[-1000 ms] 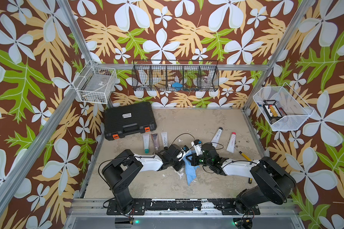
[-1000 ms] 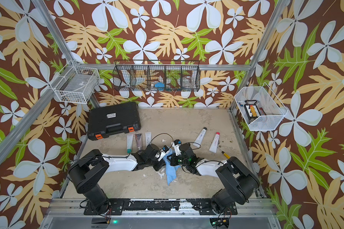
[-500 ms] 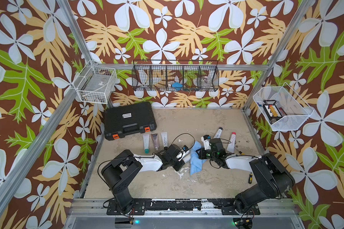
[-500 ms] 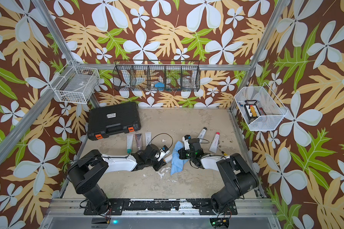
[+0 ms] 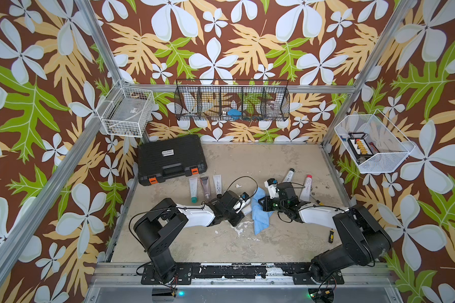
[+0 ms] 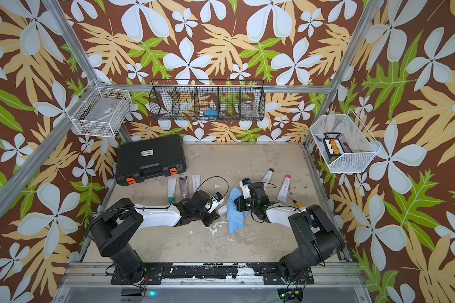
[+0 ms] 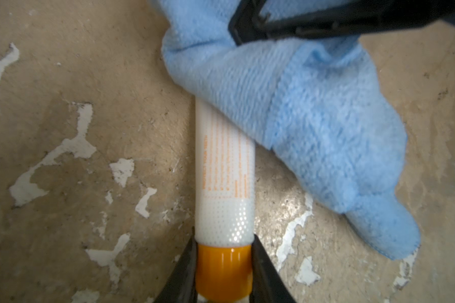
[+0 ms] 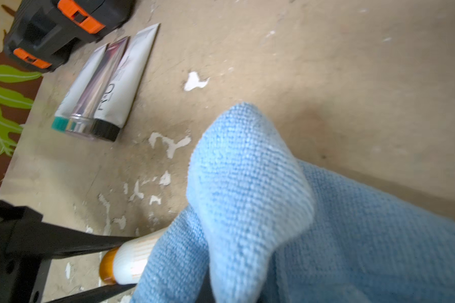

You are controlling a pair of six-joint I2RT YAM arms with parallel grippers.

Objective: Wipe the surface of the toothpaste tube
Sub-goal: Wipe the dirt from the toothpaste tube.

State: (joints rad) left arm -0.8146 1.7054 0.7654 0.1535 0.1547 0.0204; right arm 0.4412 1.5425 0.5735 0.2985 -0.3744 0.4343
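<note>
the toothpaste tube (image 7: 225, 168) lies flat on the worn counter (image 5: 247, 162), about midway between the two arms. the left gripper (image 7: 224, 258) has its jaws drawn in on either side of the tube's orange cap (image 7: 223, 278) and touches it on both sides, pinning that end. the tube's far end is hidden under a blue cloth (image 7: 313, 110), which drapes across the white body and trails onto the counter beside it. the right gripper (image 7: 242, 27) is pinched tight on a bunched fold of that cloth, just above the covered end. in both top views three other tubes (image 5: 204, 186) lie side by side in front of a black case (image 5: 171, 158). two more tubes (image 5: 297, 181) lie behind the right arm, well apart from the one being held.
</note>
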